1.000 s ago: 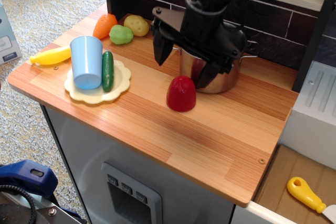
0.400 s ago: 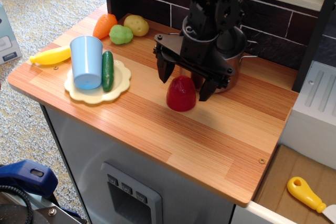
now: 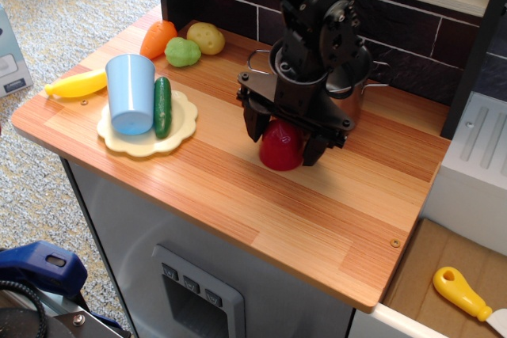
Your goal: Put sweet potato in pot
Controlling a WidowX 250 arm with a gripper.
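Note:
The sweet potato (image 3: 280, 150), a glossy dark-red dome, sits on the wooden counter just in front of the pot. The steel pot (image 3: 359, 94) stands behind it and is mostly hidden by my arm; its rim and side handles show. My black gripper (image 3: 284, 138) is lowered over the sweet potato. One finger (image 3: 255, 126) is on its left and the other on its right, straddling it. The jaws look spread, with no clear squeeze on the toy.
A light-blue cup (image 3: 131, 93) and a green cucumber (image 3: 162, 106) lie on a pale yellow plate (image 3: 184, 123) at the left. A banana (image 3: 77, 84), an orange carrot (image 3: 157, 37), a green fruit (image 3: 182, 52) and a tan potato (image 3: 206, 37) sit further back. A dark brick wall (image 3: 412, 33) runs behind.
My gripper has come down and forward from in front of the pot, so its fingers now flank the sweet potato. The sweet potato has shifted slightly to the right.

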